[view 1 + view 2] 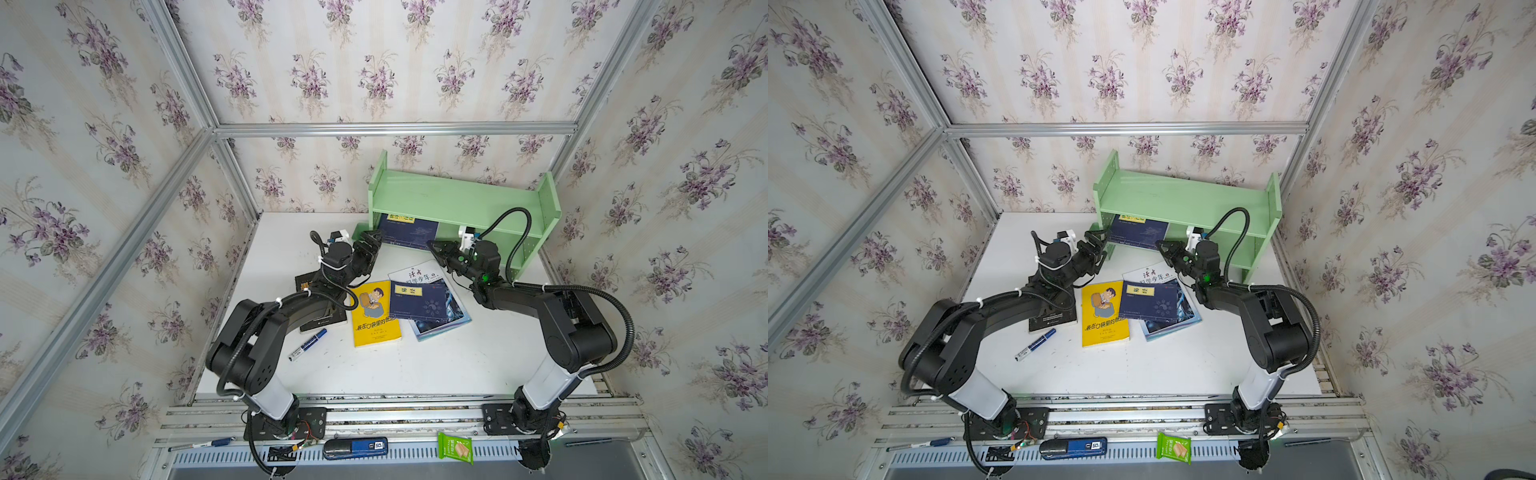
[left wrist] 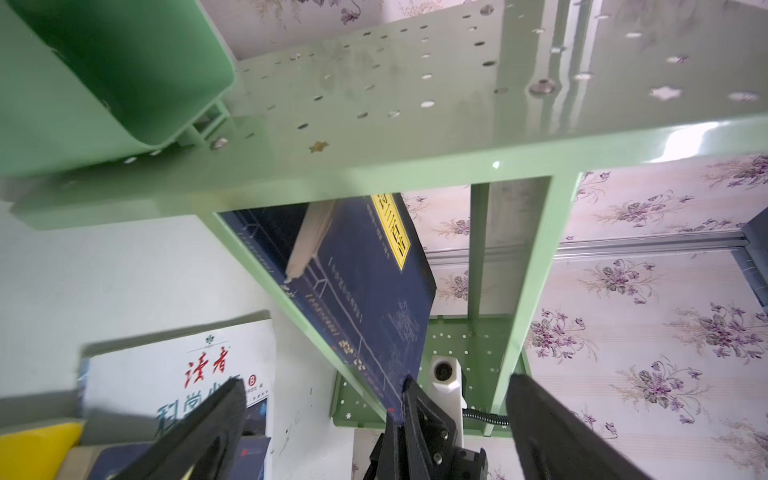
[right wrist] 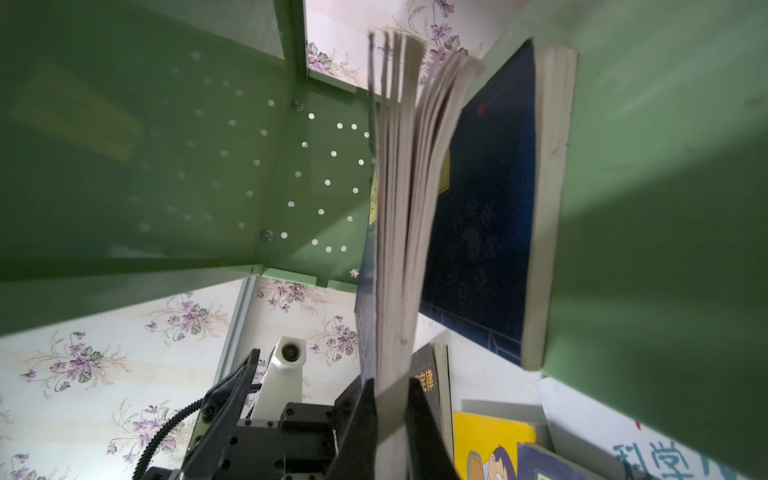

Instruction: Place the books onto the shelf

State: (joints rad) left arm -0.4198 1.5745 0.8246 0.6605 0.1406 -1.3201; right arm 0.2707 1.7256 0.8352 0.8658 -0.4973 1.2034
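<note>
The right end effector is pressed onto the page-edge corner of a navy book, pages fanned. That book stands tilted in the lower tier of the pale green shelf, with its yellow label at the top edge. Just past it, a second navy book rests against a green shelf panel. The left end effector is spread wide and grips nothing. It sits just beside the shelf's end panel and the green cup. On the near side of both end effectors on the bench are a yellow cartoon-man book and a third navy book atop a white-blue book. A black book lies under the left arm, with a blue marker near it.
</note>
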